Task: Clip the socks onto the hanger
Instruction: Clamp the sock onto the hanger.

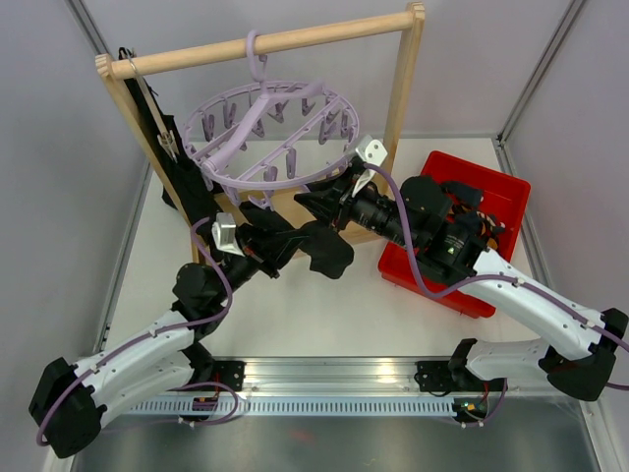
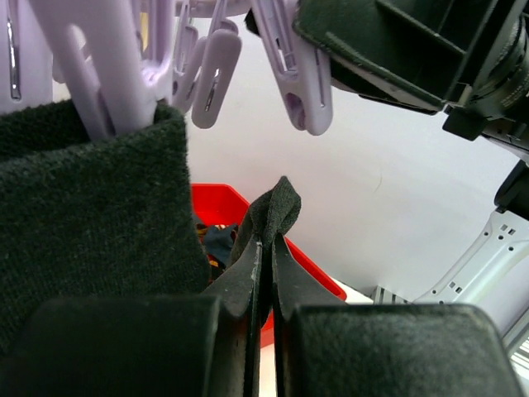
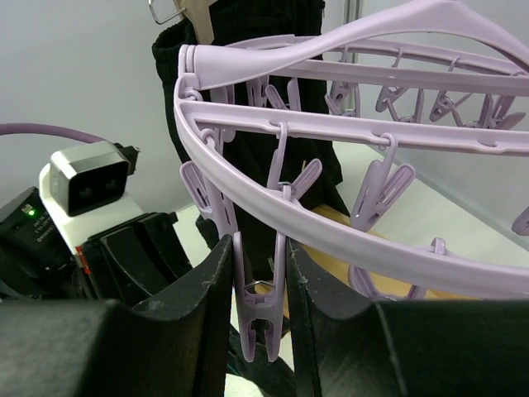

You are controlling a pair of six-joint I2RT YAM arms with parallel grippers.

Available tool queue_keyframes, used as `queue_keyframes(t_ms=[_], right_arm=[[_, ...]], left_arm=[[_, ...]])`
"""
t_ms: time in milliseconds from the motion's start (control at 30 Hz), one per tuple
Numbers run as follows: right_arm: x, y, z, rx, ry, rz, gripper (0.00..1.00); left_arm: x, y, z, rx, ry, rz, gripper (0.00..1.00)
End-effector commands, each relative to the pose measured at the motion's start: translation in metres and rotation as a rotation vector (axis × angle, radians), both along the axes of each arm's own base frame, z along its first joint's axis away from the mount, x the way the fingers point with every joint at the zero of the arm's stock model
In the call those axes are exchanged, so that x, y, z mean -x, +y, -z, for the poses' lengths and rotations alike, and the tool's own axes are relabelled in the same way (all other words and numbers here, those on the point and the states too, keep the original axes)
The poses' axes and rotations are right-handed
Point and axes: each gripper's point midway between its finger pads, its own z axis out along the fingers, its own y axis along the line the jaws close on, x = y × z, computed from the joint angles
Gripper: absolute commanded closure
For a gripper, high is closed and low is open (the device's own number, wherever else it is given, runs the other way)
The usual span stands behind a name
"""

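Observation:
The pale-lilac round hanger [image 1: 270, 133] hangs by its hook from a wooden rail. My left gripper [image 1: 300, 241] is shut on a plain black sock [image 1: 332, 258] and holds it just under the hanger's near rim. In the left wrist view a fold of the sock [image 2: 277, 207] sticks up between the closed jaws, below dangling clips [image 2: 302, 99]. A second black sock [image 2: 91, 223] hangs from a clip at the left. My right gripper [image 1: 319, 202] is shut on a lilac clip [image 3: 263, 310], one finger on each of its handles, under the hanger's rim [image 3: 347, 236].
A red bin [image 1: 462, 162] at the right holds more socks [image 2: 211, 240]. The wooden rail frame [image 1: 408, 88] stands at the back, with black fabric [image 1: 182, 172] hanging on its left side. The left arm's camera [image 3: 87, 178] is close to my right gripper.

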Motion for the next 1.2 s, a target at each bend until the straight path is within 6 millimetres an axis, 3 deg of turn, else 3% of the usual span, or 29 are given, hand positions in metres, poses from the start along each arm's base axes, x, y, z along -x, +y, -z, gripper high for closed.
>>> queue_keyframes(t_ms=[0,300,1167], right_arm=[[0.03,0.006,0.001,-0.002,0.028,-0.134,1.0],[0.031,0.008,0.004,-0.003,0.039,-0.147,1.0],[0.036,0.018,0.003,-0.022,0.051,-0.2,1.0]], left_arm=[[0.009,0.001,-0.035,0.079,-0.071,0.041,0.98],[0.013,0.0,-0.049,0.094,-0.113,0.058,0.98],[0.012,0.001,-0.058,0.105,-0.147,0.044,0.98]])
